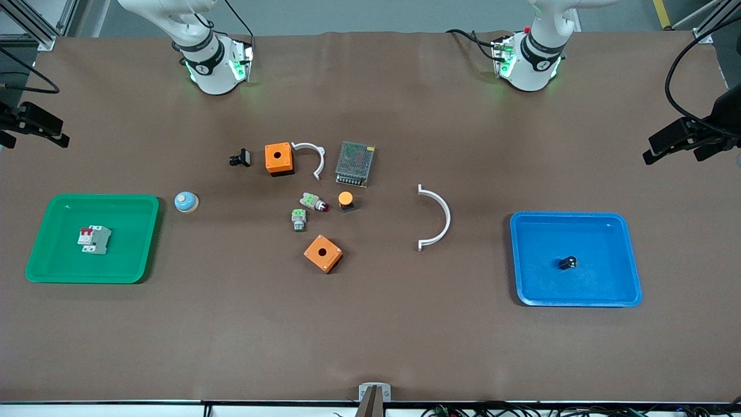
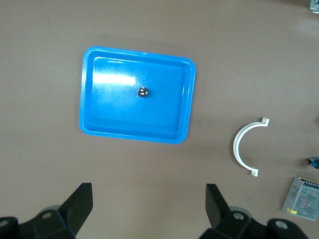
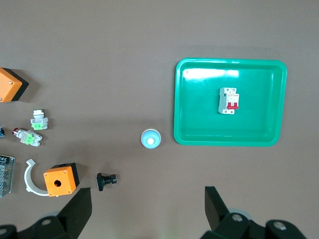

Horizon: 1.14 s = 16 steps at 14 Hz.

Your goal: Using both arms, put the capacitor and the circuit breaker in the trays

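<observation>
Task is appearing complete: the capacitor (image 1: pixel 568 262) is lying in the blue tray (image 1: pixel 628 289) and the circuit breaker (image 1: pixel 94 240) in the green tray (image 1: pixel 145 266). Left gripper (image 2: pixel 147 209) and right gripper (image 3: pixel 147 209) are waiting high over the table, fingers apart, holding nothing

The brown surface (image 1: pixel 370 324) is carrying a green tray (image 1: pixel 52 263) at the right arm's end and a blue tray (image 1: pixel 619 289) at the left arm's end. Between them are lying two orange boxes (image 1: pixel 279 158) (image 1: pixel 323 253), a grey power supply (image 1: pixel 355 163), two white curved brackets (image 1: pixel 444 217) (image 1: pixel 315 155), two green-and-grey push-buttons (image 1: pixel 299 219) (image 1: pixel 312 201), an orange-capped button (image 1: pixel 345 200), a black clip (image 1: pixel 240 157) and a blue-topped dome (image 1: pixel 186 201).
</observation>
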Available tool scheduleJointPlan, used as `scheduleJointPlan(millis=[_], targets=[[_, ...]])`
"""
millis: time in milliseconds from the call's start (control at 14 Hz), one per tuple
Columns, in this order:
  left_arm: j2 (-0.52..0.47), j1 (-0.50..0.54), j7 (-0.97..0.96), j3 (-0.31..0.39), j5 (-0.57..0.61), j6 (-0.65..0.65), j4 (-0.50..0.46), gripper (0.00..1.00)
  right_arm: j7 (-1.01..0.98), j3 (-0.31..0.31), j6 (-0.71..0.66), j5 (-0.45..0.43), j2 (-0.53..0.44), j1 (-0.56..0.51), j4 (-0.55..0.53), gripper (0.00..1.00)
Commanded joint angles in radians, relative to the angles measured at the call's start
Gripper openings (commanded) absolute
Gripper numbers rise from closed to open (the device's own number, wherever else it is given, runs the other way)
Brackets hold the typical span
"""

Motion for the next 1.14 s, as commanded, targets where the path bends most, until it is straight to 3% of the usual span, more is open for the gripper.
scheduleJointPlan(millis=[0,357,1071], targets=[[0.011,-0.007,0.009,-0.001,0.034,0.002,0.020,1.00,0.005,0.009,0.011,-0.004,-0.026,-0.009,-0.026,1.00],[0.009,-0.006,0.016,-0.002,0.032,0.002,0.020,1.00,0.004,0.009,0.009,0.057,-0.028,-0.031,-0.024,1.00],[0.009,-0.004,0.045,-0.002,0.029,0.002,0.020,1.00,-0.003,0.017,0.009,0.045,-0.031,-0.020,-0.026,1.00]])
